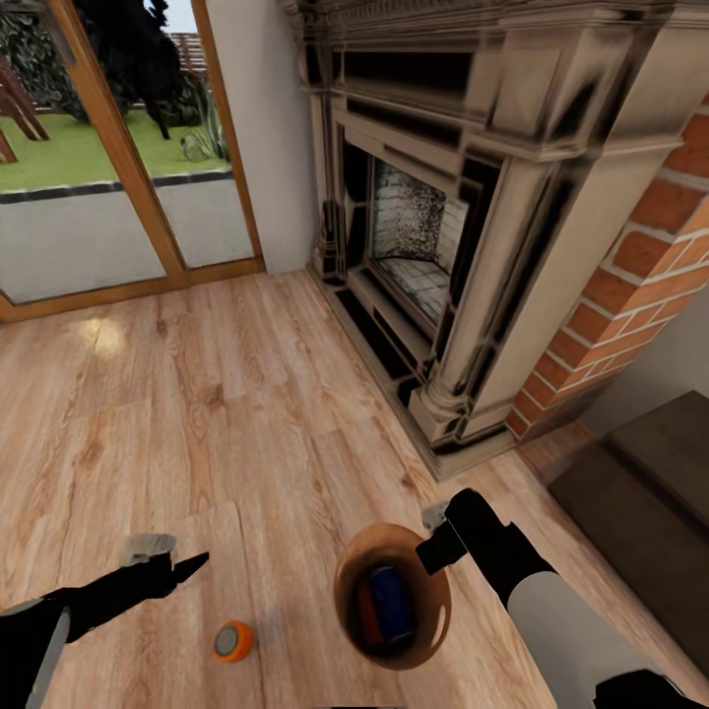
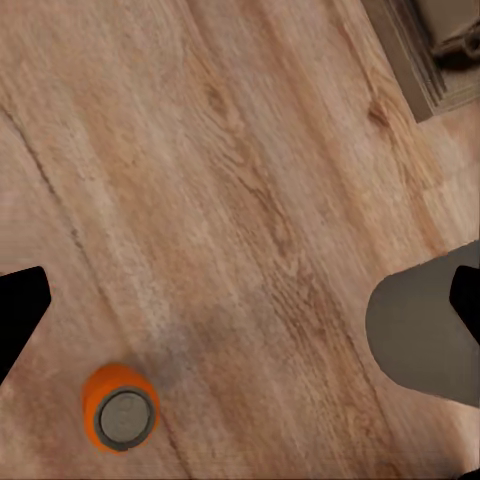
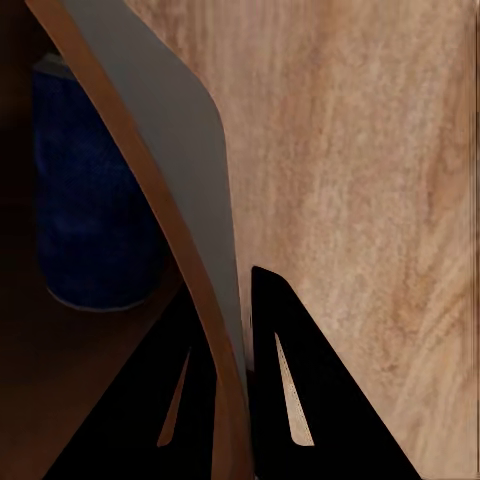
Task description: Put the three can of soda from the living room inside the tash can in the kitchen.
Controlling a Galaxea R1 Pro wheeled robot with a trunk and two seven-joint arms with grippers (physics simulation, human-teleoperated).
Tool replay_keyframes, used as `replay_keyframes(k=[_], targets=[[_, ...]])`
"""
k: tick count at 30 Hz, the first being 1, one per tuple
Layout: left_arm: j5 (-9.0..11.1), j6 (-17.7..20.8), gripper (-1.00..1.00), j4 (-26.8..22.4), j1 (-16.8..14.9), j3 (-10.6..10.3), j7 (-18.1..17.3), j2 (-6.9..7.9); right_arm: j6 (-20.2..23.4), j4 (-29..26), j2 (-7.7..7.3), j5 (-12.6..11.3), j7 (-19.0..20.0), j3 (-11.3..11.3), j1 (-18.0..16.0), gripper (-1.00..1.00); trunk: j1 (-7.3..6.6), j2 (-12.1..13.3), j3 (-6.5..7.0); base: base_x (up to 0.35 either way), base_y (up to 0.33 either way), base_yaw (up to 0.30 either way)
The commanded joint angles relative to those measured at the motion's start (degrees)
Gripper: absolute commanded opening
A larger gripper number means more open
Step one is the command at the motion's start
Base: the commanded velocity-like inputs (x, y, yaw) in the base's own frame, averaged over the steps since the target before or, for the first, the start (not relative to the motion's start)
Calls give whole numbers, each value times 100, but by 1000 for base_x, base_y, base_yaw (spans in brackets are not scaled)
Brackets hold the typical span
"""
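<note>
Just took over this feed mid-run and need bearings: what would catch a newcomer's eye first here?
The right gripper is shut on the rim of the bin, held over the wood floor with a blue can and a red one inside. A lone orange can stands on the floor near the open left gripper. Behind them rises a big fireplace with glass doors on its left.

Both arms are showing matte black shells with pale grey-white sleeve sections toward the forearms; the left gripper [image 1: 167,556] is tapering into pointed black fingers under a small grey block; the right gripper [image 1: 438,537] is showing wedge-shaped black fingers [image 3: 290,400] with slim pale slots
</note>
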Motion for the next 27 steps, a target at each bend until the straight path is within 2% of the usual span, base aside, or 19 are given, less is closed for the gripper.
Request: replay_keyframes(k=[1,4,7,10,12,27], targets=[[-24,284,100,2,-248,0,2,114,44,-4,2,-146,30,-10,-1,-100,0,0,0,206,0,0],[-52,495,100,29,-421,-2,30,176,46,-8,2,-146,23,-14,-1,-100,0,0,0,213,0,0],[-73,572,100,502,-503,-5,66,207,48,-9,-8,-145,12,-16,-1,-100,0,0,0,217,0,0],[-59,579,100,1180,-537,-13,89,230,47,-11,-72,-146,20,-16,-1,-100,0,0,1,148,0,48],[-56,573,100,1347,-539,-19,97,229,46,-16,-92,-146,22,-16,-1,-100,0,0,4,51,0,168],[-42,397,100,1458,-532,-15,100,181,44,-29,-105,-146,12,-17,-1,-100,0,0,46,6,0,237]])
